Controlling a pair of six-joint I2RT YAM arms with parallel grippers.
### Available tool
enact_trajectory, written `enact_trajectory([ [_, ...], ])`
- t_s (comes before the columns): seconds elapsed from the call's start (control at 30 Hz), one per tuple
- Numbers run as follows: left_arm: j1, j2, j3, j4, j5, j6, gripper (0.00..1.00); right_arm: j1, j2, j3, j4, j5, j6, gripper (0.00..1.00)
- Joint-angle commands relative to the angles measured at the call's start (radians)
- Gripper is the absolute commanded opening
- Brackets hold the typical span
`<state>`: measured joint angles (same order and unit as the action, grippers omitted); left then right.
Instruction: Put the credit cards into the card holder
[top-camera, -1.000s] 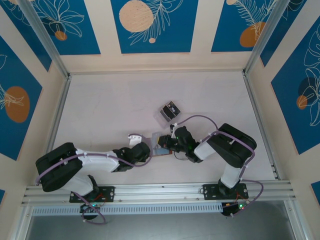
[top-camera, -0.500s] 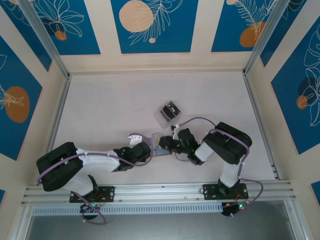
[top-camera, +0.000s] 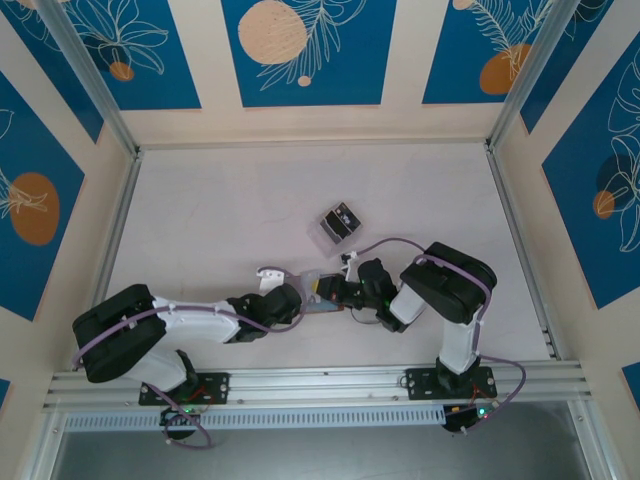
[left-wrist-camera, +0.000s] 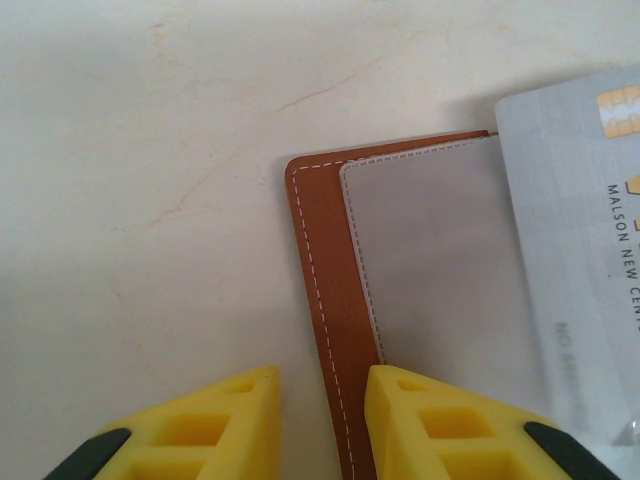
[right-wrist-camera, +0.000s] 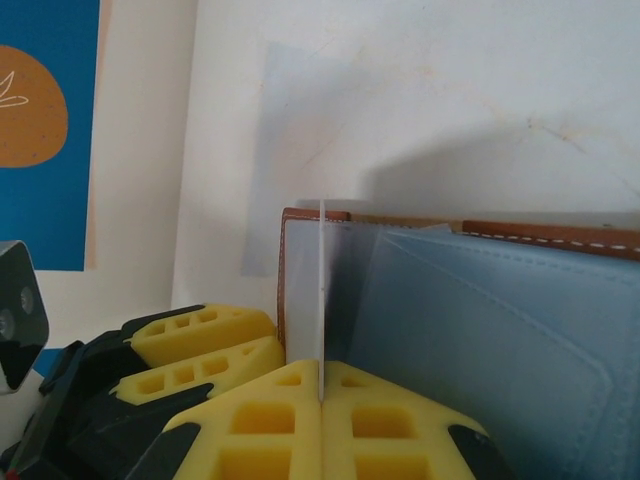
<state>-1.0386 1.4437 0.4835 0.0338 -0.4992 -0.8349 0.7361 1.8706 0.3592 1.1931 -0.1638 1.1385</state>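
Observation:
The card holder (left-wrist-camera: 322, 260), brown leather with grey-blue inside pockets (right-wrist-camera: 500, 310), lies open on the table (top-camera: 322, 303). A pale silver credit card (left-wrist-camera: 575, 210) is over its left part. My right gripper (right-wrist-camera: 321, 385) is shut on that card, which shows edge-on (right-wrist-camera: 322, 290) standing at the wallet's left pocket. My left gripper (left-wrist-camera: 322, 425) is partly open and straddles the wallet's brown edge, one yellow finger (left-wrist-camera: 440, 420) over the leather, the other over bare table. From above, both grippers meet at the wallet: left gripper (top-camera: 303, 293), right gripper (top-camera: 326, 291).
A clear plastic stand (top-camera: 338, 222) with a dark card in it sits a little beyond the wallet. The left gripper's yellow fingers (right-wrist-camera: 200, 345) lie close beside the right gripper. Aluminium rails and patterned walls close in the white table (top-camera: 220, 210).
The right gripper has slid a little to the left with the card, closer onto the wallet. The left arm has stayed put.

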Motion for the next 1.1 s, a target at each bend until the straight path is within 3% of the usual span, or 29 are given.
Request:
enact_trajectory([
  [0.0,-0.003,0.049,-0.022,-0.055,0.135,-0.007,0.28,-0.002,0.029,-0.007,-0.022,-0.053,0.032,0.00],
  [1.07,-0.003,0.040,-0.020,-0.063,0.131,-0.004,0.28,0.047,-0.021,-0.003,-0.363,0.009,-0.014,0.00],
])
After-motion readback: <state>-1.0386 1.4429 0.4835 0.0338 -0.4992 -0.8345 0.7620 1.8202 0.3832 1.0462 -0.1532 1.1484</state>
